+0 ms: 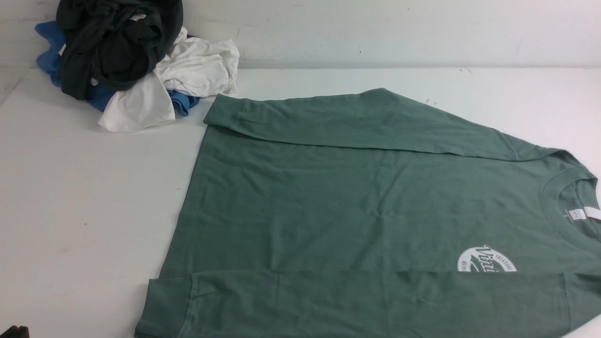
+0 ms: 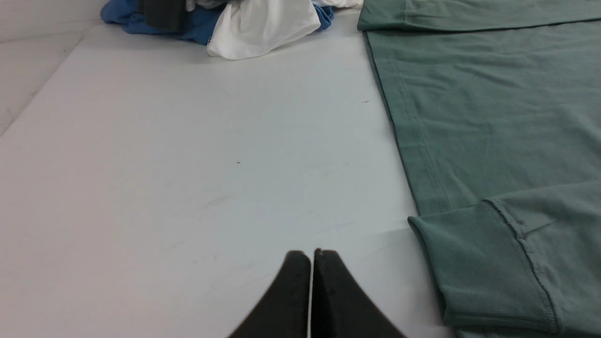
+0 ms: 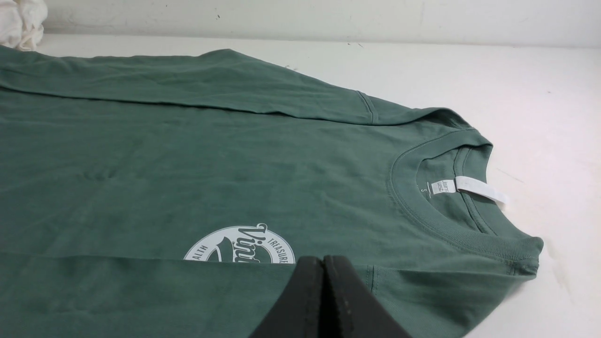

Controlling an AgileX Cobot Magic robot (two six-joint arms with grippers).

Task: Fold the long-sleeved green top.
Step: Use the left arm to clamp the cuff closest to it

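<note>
The green long-sleeved top [image 1: 357, 197] lies flat on the white table, collar to the right, hem to the left. Both sleeves are folded in across the body; the near one half covers the white round logo [image 1: 486, 259]. My left gripper [image 2: 312, 253] is shut and empty over bare table, just left of the near sleeve's cuff [image 2: 483, 263]. My right gripper [image 3: 323, 259] is shut with nothing in it, above the near sleeve close to the logo [image 3: 240, 244] and the collar [image 3: 450, 197]. In the front view only a dark corner of the left arm [image 1: 14, 332] shows.
A heap of black [image 1: 117, 42], white [image 1: 188, 75] and blue [image 1: 49, 49] garments sits at the table's far left corner against the back wall [image 1: 399, 28]. Bare table [image 1: 84, 197] stretches left of the top. The top's right part runs past the front view's edge.
</note>
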